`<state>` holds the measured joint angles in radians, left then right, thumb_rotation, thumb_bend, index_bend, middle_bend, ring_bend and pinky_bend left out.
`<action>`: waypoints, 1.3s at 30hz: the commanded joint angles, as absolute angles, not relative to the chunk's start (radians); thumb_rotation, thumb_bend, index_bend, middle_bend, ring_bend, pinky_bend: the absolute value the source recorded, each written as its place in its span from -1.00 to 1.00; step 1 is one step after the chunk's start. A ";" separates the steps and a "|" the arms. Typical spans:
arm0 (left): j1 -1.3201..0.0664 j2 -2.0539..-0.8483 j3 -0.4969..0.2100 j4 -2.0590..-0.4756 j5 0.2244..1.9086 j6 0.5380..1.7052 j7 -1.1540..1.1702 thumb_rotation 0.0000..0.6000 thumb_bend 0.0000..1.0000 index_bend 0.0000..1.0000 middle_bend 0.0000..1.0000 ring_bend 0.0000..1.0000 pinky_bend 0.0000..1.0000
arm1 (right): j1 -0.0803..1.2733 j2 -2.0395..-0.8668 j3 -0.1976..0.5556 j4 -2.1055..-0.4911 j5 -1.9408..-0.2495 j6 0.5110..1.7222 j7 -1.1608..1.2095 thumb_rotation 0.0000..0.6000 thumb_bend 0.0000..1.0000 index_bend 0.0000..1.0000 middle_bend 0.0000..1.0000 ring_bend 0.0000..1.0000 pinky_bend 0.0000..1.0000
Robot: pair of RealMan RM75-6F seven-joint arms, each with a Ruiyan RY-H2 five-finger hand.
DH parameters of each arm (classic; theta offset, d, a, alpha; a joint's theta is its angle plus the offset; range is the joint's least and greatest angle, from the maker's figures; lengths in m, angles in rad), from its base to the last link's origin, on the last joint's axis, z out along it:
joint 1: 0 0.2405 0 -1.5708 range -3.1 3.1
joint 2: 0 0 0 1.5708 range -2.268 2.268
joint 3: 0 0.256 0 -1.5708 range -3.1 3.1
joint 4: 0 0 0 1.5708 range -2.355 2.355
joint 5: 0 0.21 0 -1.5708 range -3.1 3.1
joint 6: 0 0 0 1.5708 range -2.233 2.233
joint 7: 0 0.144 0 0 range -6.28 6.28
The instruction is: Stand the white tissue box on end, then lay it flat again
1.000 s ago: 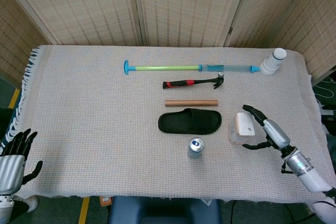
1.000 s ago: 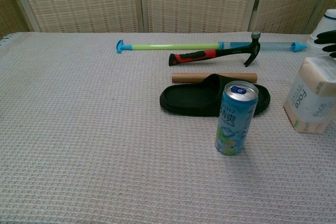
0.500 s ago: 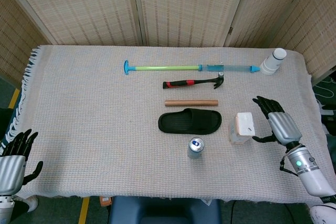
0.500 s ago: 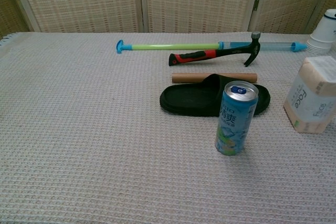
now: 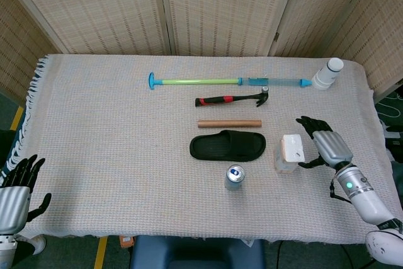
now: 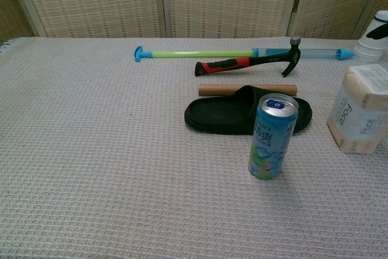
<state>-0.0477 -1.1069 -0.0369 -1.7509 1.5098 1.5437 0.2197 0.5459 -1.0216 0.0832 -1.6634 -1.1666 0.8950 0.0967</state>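
Observation:
The white tissue box (image 5: 289,153) stands on end on the cloth, right of the black slipper; the chest view shows the tissue box (image 6: 362,108) upright at the right edge. My right hand (image 5: 326,145) is just to the right of it, fingers spread and holding nothing, the thumb low near the box's side. Whether it touches the box I cannot tell. One dark fingertip (image 6: 381,29) shows at the far right of the chest view. My left hand (image 5: 15,188) hangs off the table's near left corner, fingers apart and empty.
A drink can (image 5: 234,177) stands left of the box, with a black slipper (image 5: 227,145) and a cardboard tube (image 5: 229,123) behind it. Further back lie a hammer (image 5: 233,99) and a long green-blue stick (image 5: 227,82). A white cup stack (image 5: 328,74) is at the back right.
My right hand let go of the box and drew back to the right, then came slightly closer again. The box stays standing on end. The left hand has not moved.

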 commanded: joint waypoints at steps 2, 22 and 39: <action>-0.047 -1.106 -0.036 -1.752 1.512 1.543 0.220 1.00 -0.31 -0.82 -1.00 -1.00 -0.69 | 0.565 -1.026 0.090 -1.666 -1.139 0.861 0.066 1.00 -0.88 -1.00 -1.00 -1.00 -1.00; -0.047 -1.106 -0.034 -1.754 1.518 1.543 0.220 1.00 -0.31 -0.82 -1.00 -1.00 -0.69 | 0.608 -1.021 0.101 -1.705 -1.032 0.798 -0.049 1.00 -0.88 -0.81 -0.64 -0.98 -1.00; -0.045 -1.103 -0.034 -1.754 1.523 1.550 0.211 1.00 -0.31 -0.82 -1.00 -1.00 -0.69 | 0.618 -1.029 0.098 -1.724 -0.990 0.817 -0.112 1.00 -0.88 -0.46 -0.46 -0.86 -1.00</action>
